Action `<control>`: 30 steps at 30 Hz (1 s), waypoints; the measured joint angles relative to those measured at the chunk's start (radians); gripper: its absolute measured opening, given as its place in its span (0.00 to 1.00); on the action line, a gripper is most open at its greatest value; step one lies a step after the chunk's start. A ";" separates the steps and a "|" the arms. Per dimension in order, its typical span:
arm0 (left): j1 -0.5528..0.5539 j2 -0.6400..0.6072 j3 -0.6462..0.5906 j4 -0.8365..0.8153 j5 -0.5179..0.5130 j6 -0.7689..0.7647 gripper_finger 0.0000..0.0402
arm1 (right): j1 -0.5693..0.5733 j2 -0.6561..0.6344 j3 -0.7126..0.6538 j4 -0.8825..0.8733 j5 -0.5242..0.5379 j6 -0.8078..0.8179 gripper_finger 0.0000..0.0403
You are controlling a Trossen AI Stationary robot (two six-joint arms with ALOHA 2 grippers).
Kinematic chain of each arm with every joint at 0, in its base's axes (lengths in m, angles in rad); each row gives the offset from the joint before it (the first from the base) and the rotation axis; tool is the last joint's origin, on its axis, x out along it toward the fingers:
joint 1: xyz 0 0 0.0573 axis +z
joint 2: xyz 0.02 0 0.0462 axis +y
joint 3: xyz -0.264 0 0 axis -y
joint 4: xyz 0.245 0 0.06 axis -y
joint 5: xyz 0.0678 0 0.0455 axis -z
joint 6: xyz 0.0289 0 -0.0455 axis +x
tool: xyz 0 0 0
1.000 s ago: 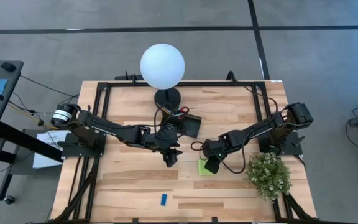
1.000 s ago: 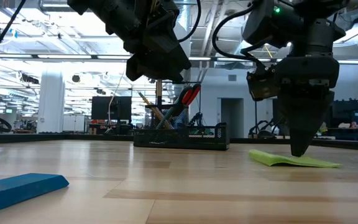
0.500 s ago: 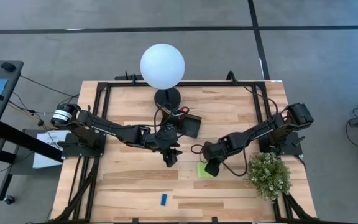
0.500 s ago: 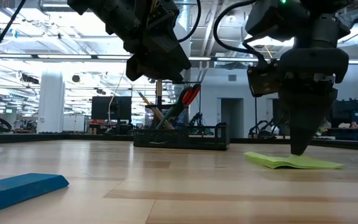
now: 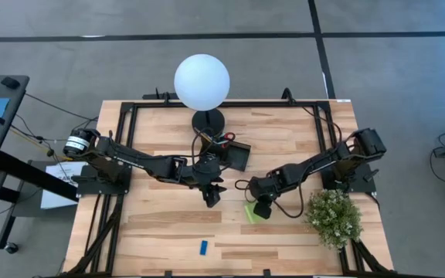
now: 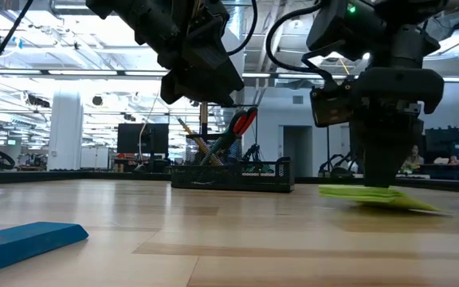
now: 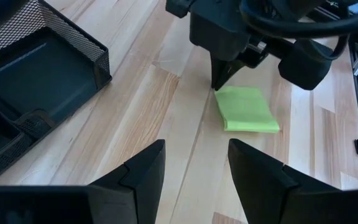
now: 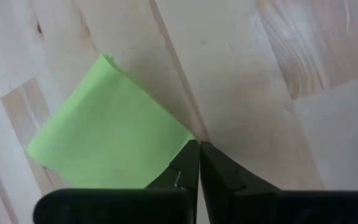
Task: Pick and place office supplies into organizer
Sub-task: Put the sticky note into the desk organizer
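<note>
Two changes separate this moment from the view a second earlier. The right end effector (image 6: pixel 382 185), then spread over the lime-green sticky-note pad (image 7: pixel 246 109), now has its fingers pressed together at the pad's corner, as the right wrist view shows. In the low view the pad's near edge, previously flat on the desk (image 5: pixel 168 232), now sits raised off the wood under the fingertips. This suggests a grip on the pad's edge, though the hold looks shallow and could slip on lifting.

The left end effector (image 7: pixel 194 165) has not moved: it hangs spread above the desk, holding nothing, near the organizer (image 7: pixel 36 87).

The small blue eraser (image 5: pixel 204 247) lies well apart at the front of the desk, not yet collected. Red-handled scissors (image 6: pixel 244 121) already stand in the organizer.
</note>
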 joint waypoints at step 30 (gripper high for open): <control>0.000 0.000 0.000 -0.006 0.000 -0.013 0.42 | -0.369 -0.268 0.009 0.136 0.243 -0.343 0.00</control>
